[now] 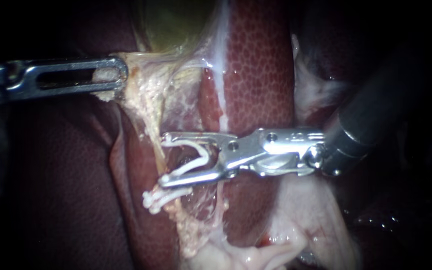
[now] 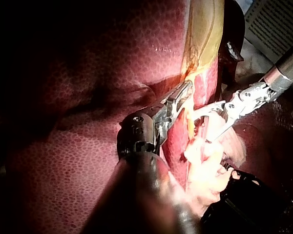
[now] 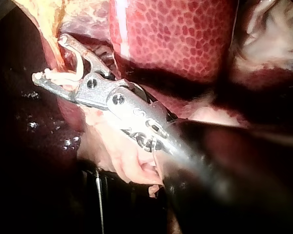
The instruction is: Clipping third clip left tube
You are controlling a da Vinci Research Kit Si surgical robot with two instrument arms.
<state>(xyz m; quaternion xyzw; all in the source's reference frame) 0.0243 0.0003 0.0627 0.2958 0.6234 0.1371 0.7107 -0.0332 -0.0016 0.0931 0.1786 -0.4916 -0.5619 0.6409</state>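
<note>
My left instrument has its jaws clamped on pale tissue. My right instrument has its jaws spread wide, carrying an open white clip. The left tube crosses their mouth, just above two clips already on it.

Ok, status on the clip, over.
Left instrument jaws shut on pale tissue. Right instrument holds open clip at the tube, not closed. Nothing blocking.

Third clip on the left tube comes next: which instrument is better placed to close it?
Right. The right instrument holds an open clip right at the tube, just above the placed clips. The left instrument is off to the side, gripping tissue and holding it taut.
</note>
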